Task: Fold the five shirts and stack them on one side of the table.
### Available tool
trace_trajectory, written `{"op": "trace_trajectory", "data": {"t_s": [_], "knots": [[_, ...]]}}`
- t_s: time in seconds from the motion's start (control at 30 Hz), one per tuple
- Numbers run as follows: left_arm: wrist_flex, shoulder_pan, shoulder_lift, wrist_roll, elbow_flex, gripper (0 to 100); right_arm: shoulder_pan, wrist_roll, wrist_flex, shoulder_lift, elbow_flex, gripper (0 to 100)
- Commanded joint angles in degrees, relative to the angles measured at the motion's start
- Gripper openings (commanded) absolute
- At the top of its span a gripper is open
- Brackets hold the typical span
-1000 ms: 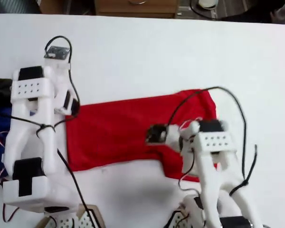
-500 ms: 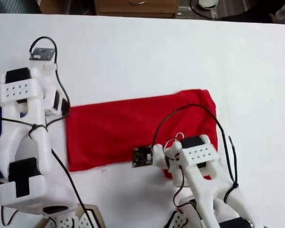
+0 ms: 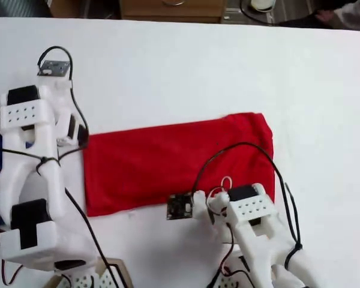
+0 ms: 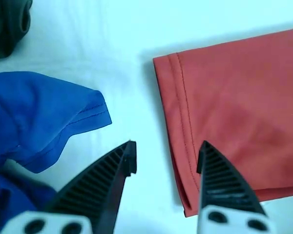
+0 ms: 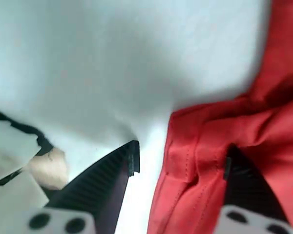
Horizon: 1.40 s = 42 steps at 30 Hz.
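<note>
Right tool [image 5: 179, 161] is held released, the red shirt [image 5: 210, 126] hem lying between its jaws; folding seems begun, and a pinch is called for next.

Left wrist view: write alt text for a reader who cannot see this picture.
The open left gripper hangs above the hemmed edge of a flat red shirt on a white table. A crumpled blue shirt lies on the gripper's other side, apart from the red one, with a dark cloth item beyond it.
</note>
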State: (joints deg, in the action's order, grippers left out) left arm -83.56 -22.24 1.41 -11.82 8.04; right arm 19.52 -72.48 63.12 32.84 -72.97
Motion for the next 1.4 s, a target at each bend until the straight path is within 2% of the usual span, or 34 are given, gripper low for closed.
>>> {"op": "trace_trajectory", "data": {"t_s": [0.0,0.3,0.53,0.73,0.93,1.2,1.37], "knots": [[0.3,-0.4,-1.1,0.3,-2.2,23,-0.2,1.2,-3.6,0.1,0.0,26.1],[0.2,-0.5,-1.3,0.3,-2.2,23,-0.7,1.5,-6.5,0.2,0.0,1.4],[0.4,-0.5,-1.1,0.3,-2.2,23,-3.6,1.2,-5.1,0.7,2.3,2.0],[0.4,-0.5,-1.1,0.3,-2.2,23,-4.1,-1.7,2.1,0.3,14.8,2.0],[0.5,-0.2,-1.1,0.3,-2.2,23,-4.9,-2.5,4.2,0.1,24.5,2.0],[0.4,-0.2,-1.1,0.3,-2.2,23,-5.3,-7.0,-0.5,-0.9,26.3,2.0],[0.4,-0.2,-1.1,0.3,-2.2,23,-5.6,-6.9,-6.3,-10.2,32.7,2.0]]}}
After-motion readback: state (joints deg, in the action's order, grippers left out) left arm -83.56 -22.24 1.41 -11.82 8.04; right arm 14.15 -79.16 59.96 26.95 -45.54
